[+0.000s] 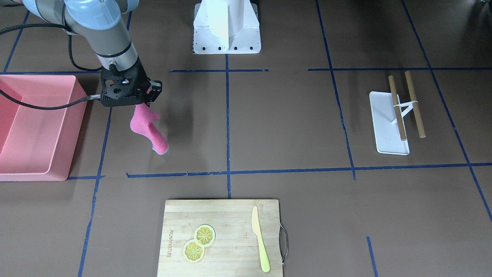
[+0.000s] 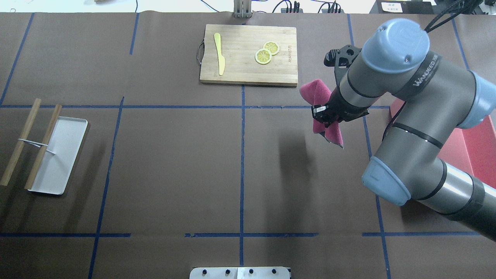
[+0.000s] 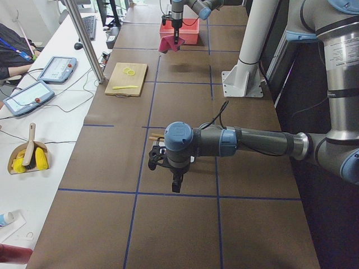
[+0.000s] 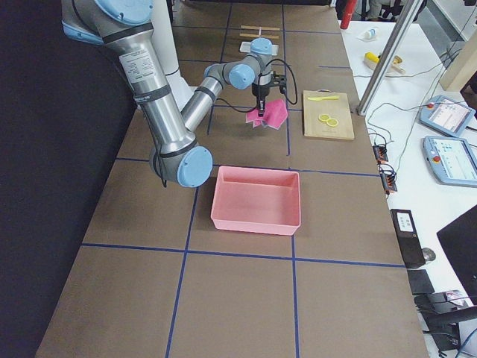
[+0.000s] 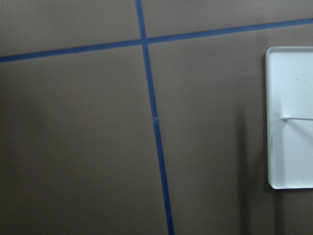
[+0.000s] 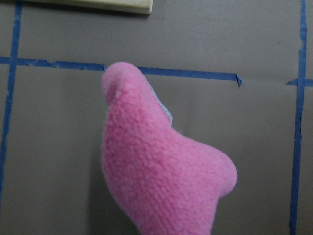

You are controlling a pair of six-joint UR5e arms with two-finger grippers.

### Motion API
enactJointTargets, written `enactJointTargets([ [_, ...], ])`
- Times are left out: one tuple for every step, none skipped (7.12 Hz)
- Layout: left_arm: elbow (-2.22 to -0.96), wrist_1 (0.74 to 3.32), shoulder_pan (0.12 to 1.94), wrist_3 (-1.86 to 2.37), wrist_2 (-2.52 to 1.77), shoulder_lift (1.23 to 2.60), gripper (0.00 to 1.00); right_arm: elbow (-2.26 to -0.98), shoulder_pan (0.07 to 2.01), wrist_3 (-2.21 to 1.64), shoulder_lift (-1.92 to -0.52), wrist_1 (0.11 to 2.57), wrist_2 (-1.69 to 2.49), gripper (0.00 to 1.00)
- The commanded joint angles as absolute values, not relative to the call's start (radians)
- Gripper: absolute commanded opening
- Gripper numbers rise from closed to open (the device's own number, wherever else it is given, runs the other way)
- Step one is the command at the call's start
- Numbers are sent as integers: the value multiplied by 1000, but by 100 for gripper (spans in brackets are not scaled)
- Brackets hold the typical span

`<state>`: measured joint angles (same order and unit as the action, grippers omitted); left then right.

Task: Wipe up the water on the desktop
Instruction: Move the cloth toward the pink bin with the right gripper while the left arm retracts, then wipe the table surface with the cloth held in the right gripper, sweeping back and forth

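Desktop [image 2: 174, 162] centre lies open — pink bin [image 1: 71, 127], cutting board [image 2: 248, 73], white tray [image 2: 62, 155] ring its edges.

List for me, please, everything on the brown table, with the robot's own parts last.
desktop: one, brown with blue tape grid, under everything
cloth: one, pink, hanging from the right gripper
bin: one, pink, robot's right end
board: one, bamboo, edge opposite the robot
lemon slices: two, yellow, overlapping on the board
knife: one, yellow, on the board
tray: one, white, robot's left end
sticks: two, brown, joined by a white band, at the tray
base: one, white, robot's edge
right gripper: one, black, shut on the cloth, beside the bin
left gripper: one, black, near the tray, state unclear
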<state>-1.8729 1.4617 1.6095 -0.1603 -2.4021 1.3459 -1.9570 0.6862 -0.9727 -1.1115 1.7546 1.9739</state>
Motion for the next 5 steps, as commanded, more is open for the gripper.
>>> enactJointTargets([
  [-1864, 1460, 1612, -155, -2404, 1362, 100, -1950, 605, -1036, -1129, 1750, 1918, 0],
  [-1864, 1459, 1611, -143, -2404, 1371, 100, -1991, 603, -1038, -1240, 1749, 1837, 0],
  [-1862, 1459, 1611, -114, -2402, 1384, 100, -2028, 598, -1039, -1302, 1759, 1833, 0],
  [-1864, 1459, 1612, -114, -2404, 1387, 100, -2011, 563, -1039, -1305, 1782, 1829, 0],
  [-1880, 1459, 1612, -112, -2395, 1387, 100, -1969, 537, -1043, -1264, 1770, 1804, 0],
])
